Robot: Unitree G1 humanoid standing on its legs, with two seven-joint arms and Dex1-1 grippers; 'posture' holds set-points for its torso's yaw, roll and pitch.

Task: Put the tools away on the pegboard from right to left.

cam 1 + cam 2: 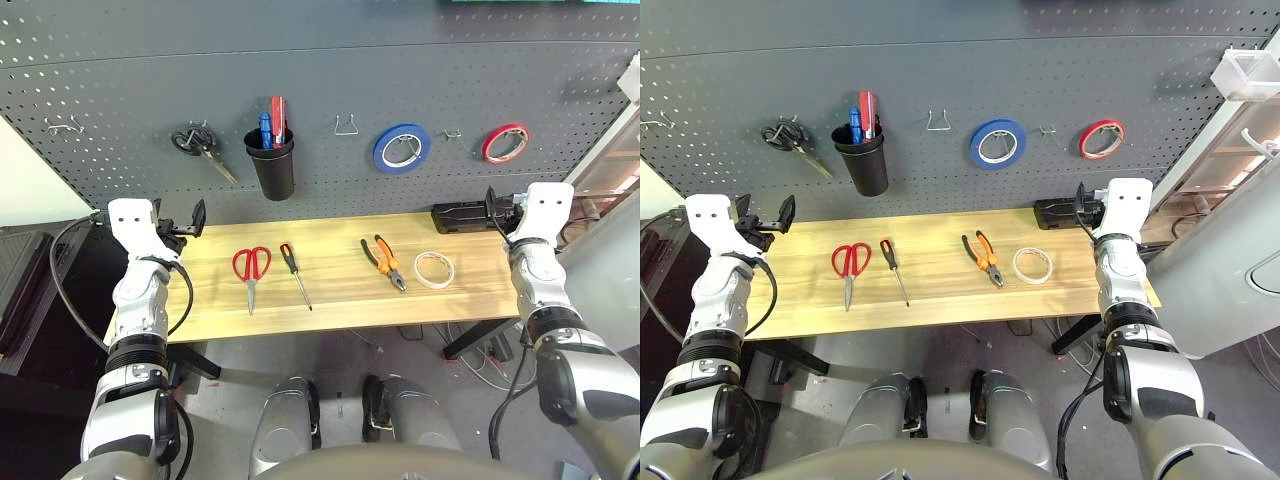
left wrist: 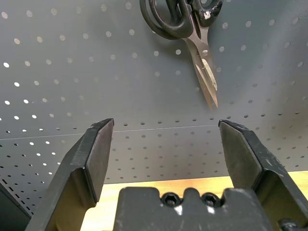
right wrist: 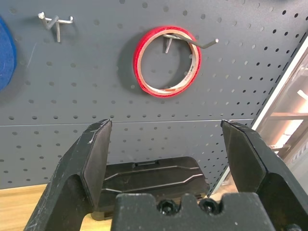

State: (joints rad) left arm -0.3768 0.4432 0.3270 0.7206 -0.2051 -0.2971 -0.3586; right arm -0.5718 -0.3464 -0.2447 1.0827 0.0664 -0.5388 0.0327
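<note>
Four tools lie in a row on the wooden tabletop (image 1: 340,295): red-handled scissors (image 1: 251,268), a slim screwdriver (image 1: 294,271), orange-and-black pliers (image 1: 384,260) and a white tape roll (image 1: 434,269) at the right. Behind them rises the dark grey pegboard (image 1: 330,90) with metal hooks. My left gripper (image 2: 161,144) is open at the table's left end, facing the board, nothing between its fingers. My right gripper (image 3: 166,144) is open at the right end, also empty, facing the board below the red tape roll.
On the pegboard hang black-handled scissors (image 2: 187,29), a black cup (image 1: 270,160) with pens, an empty wire hook (image 1: 347,125), a blue tape roll (image 1: 402,146) and a red tape roll (image 3: 167,62). A black case (image 3: 149,180) lies at the table's back right. A shelf unit (image 1: 615,150) stands at the right.
</note>
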